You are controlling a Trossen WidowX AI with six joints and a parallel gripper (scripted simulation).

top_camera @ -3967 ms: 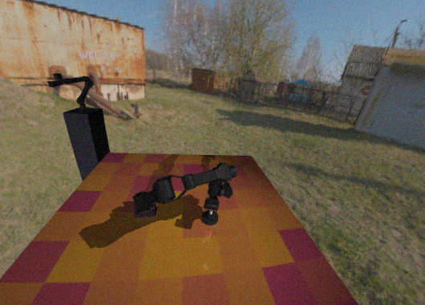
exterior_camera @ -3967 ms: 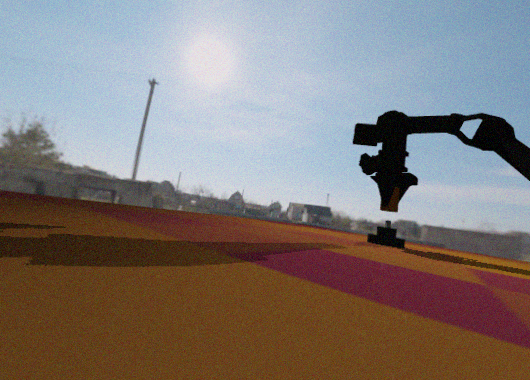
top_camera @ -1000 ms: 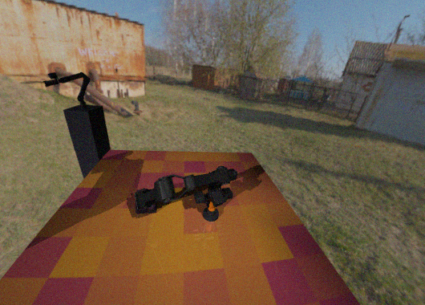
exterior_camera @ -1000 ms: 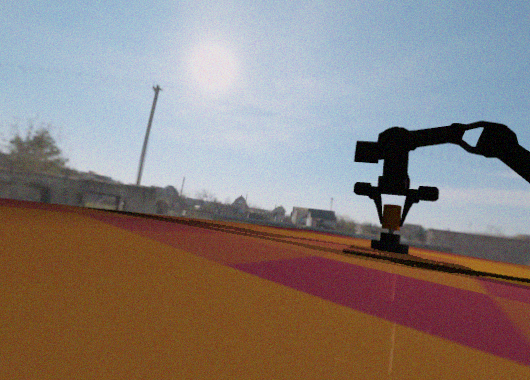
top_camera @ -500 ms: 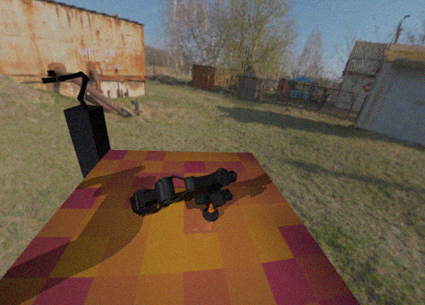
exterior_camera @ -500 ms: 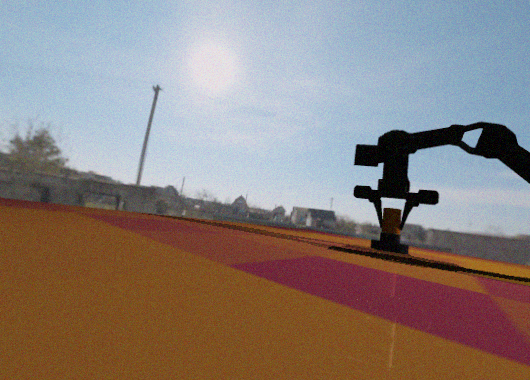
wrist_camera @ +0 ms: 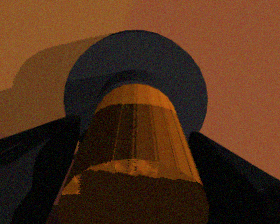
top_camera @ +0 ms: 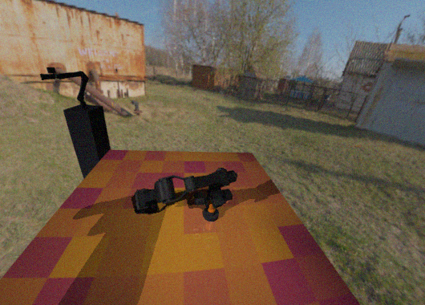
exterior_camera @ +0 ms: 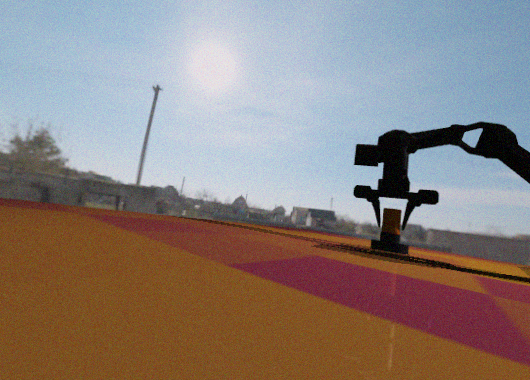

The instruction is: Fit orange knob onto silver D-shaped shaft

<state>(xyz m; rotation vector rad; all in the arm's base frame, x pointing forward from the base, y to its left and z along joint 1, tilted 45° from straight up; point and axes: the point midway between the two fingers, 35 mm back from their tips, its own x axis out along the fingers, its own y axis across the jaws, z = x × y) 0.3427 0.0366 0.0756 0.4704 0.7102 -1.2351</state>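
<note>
top: black arm [top_camera: 188, 186] bends over the checkered table [top_camera: 120, 258]; orange knob [top_camera: 211, 208] stands on the round pedestal [top_camera: 210, 216]. exterior: gripper [exterior_camera: 392, 213] spread, fingertips [exterior_camera: 376, 209] either side of the knob's top, gaps visible. wrist: knob upright on the dark pedestal disc, fingers flanking it, not pinching.

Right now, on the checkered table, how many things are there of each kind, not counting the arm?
Orange knob: 1
Round dark pedestal: 1
Total: 2
The fingers stand apart on either side of the knob.
</note>
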